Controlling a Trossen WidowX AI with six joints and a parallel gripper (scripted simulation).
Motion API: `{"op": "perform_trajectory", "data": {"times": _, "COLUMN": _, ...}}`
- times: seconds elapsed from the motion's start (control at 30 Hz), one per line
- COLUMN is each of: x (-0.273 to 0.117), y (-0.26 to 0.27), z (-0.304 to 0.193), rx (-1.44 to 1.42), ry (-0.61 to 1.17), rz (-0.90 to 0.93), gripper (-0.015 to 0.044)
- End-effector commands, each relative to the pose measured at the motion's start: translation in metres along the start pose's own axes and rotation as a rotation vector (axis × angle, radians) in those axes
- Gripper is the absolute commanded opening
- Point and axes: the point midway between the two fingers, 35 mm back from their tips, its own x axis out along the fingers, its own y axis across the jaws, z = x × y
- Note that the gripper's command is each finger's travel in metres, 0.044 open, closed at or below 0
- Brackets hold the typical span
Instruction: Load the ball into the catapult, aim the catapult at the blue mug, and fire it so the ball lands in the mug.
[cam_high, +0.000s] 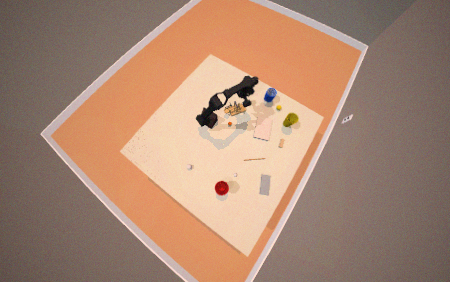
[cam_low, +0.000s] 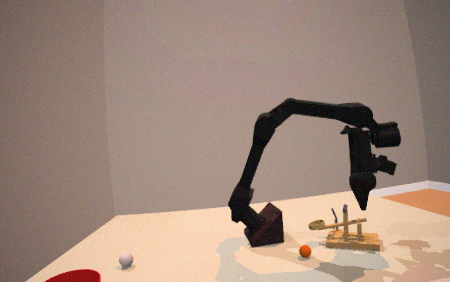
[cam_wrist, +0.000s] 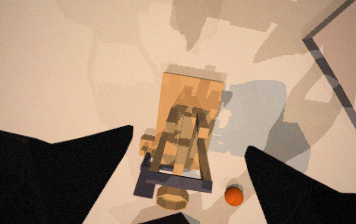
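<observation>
So the hand (cam_low: 363, 207) (cam_wrist: 190, 141) is wide open, nothing in it, pointing down above the wooden catapult (cam_high: 235, 109) (cam_low: 353, 241) (cam_wrist: 192, 95). Orange ball (cam_high: 230, 124) (cam_low: 305, 251) (cam_wrist: 233, 196) is just sitting on the counter (cam_high: 200, 175) (cam_low: 165, 240) (cam_wrist: 40, 65) beside the catapult, not in its cup (cam_low: 316, 225) (cam_wrist: 172, 198). Blue mug (cam_high: 270, 95) is near the counter's edge, at the top of the overhead view.

On the pale flat tabletop (cam_high: 165, 145) (cam_low: 175, 235) (cam_wrist: 45, 75), the small round orange ball (cam_high: 230, 123) (cam_low: 305, 251) (cam_wrist: 233, 196) lies beside the wooden catapult (cam_high: 234, 111) (cam_low: 353, 242) (cam_wrist: 192, 87), apart from the blue cylindrical mug (cam_high: 270, 95).
</observation>
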Motion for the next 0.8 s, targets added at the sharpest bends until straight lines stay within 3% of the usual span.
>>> {"op": "perform_trajectory", "data": {"times": 0.0, "x": -0.023, "y": 0.0, "z": -0.003, "rx": 0.004, "ry": -0.006, "rz": 0.007, "gripper": 0.044}}
{"op": "perform_trajectory", "data": {"times": 0.17, "x": -0.012, "y": 0.0, "z": 0.0, "rx": 0.0, "ry": -0.013, "rz": 0.001, "gripper": 0.044}}
{"op": "perform_trajectory", "data": {"times": 0.4, "x": -0.066, "y": 0.001, "z": -0.003, "rx": -0.001, "ry": -0.03, "rz": 0.004, "gripper": 0.044}}
{"op": "perform_trajectory", "data": {"times": 0.43, "x": -0.044, "y": -0.001, "z": -0.002, "rx": 0.0, "ry": -0.006, "rz": -0.005, "gripper": 0.0414}}
{"op": "perform_trajectory", "data": {"times": 0.57, "x": -0.037, "y": -0.018, "z": -0.013, "rx": 0.113, "ry": -0.007, "rz": -0.003, "gripper": 0.0309}}
{"op": "perform_trajectory", "data": {"times": 0.77, "x": -0.022, "y": -0.047, "z": -0.037, "rx": 0.319, "ry": -0.009, "rz": -0.001, "gripper": 0.03}}
